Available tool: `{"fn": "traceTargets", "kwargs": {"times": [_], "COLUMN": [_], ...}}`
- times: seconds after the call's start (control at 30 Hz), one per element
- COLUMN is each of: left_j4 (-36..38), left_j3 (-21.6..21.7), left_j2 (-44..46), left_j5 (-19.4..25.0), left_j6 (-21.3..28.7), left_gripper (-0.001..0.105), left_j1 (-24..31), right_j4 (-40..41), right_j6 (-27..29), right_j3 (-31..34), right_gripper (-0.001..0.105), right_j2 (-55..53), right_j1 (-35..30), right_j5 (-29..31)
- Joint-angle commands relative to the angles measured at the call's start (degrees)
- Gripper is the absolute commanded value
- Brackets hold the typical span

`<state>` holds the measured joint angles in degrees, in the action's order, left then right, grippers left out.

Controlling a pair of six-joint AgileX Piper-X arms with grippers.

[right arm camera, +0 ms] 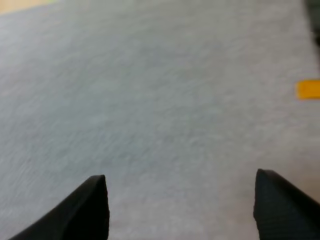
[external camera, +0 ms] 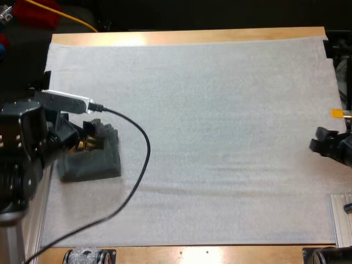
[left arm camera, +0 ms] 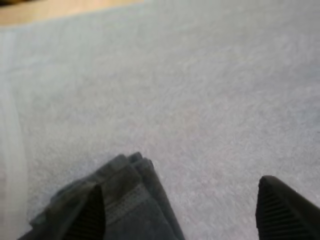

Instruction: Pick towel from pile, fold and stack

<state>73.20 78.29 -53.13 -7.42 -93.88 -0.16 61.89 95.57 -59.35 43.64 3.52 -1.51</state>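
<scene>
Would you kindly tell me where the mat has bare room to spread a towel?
The white mat is bare across its middle, from the dark towel to the right claw. It is crowded only at the left, where the left claw hangs over the towel.

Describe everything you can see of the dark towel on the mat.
The towel is dark grey-green cloth, folded into several layers with a stitched hem showing. It lies flat on the white mat, near its left edge in the high view. The open left pincer hangs over it, one finger above its top; contact cannot be told.
</scene>
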Motion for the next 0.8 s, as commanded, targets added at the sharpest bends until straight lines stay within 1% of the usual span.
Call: {"fn": "traceTargets", "kwargs": {"times": [0.0,0.1,0.2,0.37,0.4,0.47,0.57,0.67,0.77], "left_j4": [0.3,0.3,0.3,-0.2,-0.4,-1.5,-1.6,-1.2,-1.1], "left_j3": [0.2,-0.7,-3.5,-10.4,-11.1,-14.1,-16.8,-18.7,-19.8], "left_j2": [1.0,3.5,7.0,15.6,16.9,21.5,26.8,32.4,37.3], "left_j5": [0.8,1.9,1.8,2.3,2.3,2.3,2.4,2.5,2.5], "left_j6": [0.0,0.4,0.3,0.3,0.3,0.2,-0.1,-0.1,-0.1], "left_gripper": [0.061,0.061,0.061,0.061,0.061,0.061,0.061,0.061,0.061], "left_j1": [-0.4,-0.8,-0.8,-0.8,-0.8,-0.8,-0.8,-0.8,-0.8], "right_j4": [0.2,0.4,1.2,2.8,3.1,3.8,4.0,4.0,4.1], "right_j6": [0.9,0.9,2.1,6.7,6.7,6.7,6.7,6.7,6.7], "right_j3": [-0.3,-0.3,-0.3,-0.4,-0.4,-0.4,-0.4,-0.4,-0.4], "right_gripper": [0.061,0.061,0.061,0.061,0.061,0.061,0.061,0.061,0.061], "right_j2": [-0.7,-2.1,-4.5,-10.2,-10.9,-14.1,-18.1,-22.2,-25.9], "right_j1": [-0.9,-2.1,-2.1,-2.0,-2.0,-2.0,-2.0,-2.0,-2.0], "right_j5": [-0.5,-0.6,-0.4,0.1,0.1,0.1,0.0,0.0,-0.3]}}
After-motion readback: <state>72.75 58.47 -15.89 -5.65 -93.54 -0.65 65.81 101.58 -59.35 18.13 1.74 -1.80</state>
